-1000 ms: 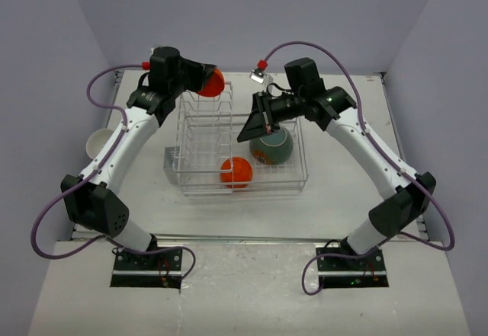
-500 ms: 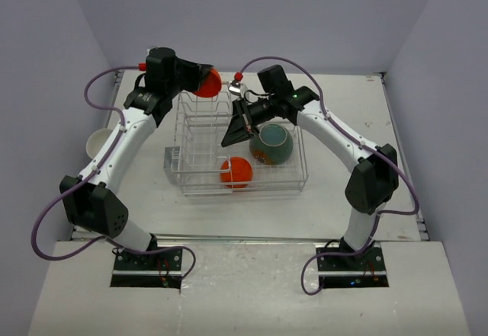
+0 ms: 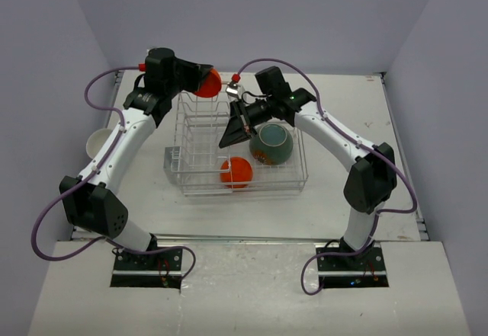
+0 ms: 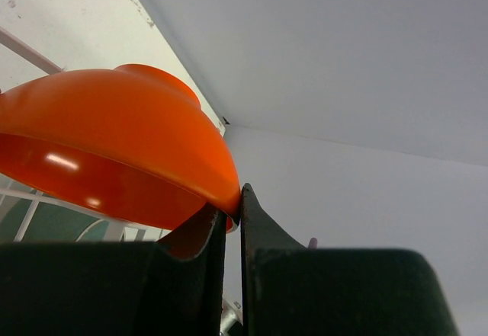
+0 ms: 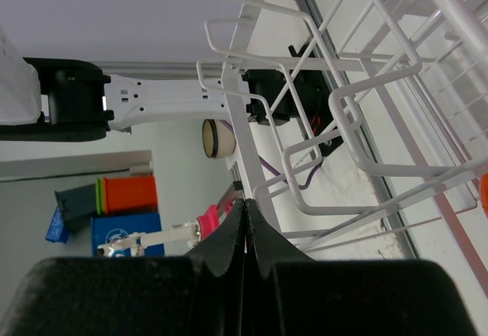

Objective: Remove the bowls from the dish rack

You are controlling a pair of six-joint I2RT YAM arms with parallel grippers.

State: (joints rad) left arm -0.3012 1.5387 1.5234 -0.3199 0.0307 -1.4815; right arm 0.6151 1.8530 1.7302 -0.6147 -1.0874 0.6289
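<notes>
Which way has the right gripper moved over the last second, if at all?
Yes: the right gripper slid left across the dish rack, away from the teal bowl.

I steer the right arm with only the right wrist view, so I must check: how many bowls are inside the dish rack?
Observer: Two: an orange bowl near the front and a teal bowl to its right, both in the dish rack.
Operator: Is my gripper near one?
Observer: The right gripper, shut and empty, is over the rack just left of the teal bowl.
Operator: And the left arm?
Observer: The left gripper pinches the rim of a second orange bowl above the rack's far end.
</notes>
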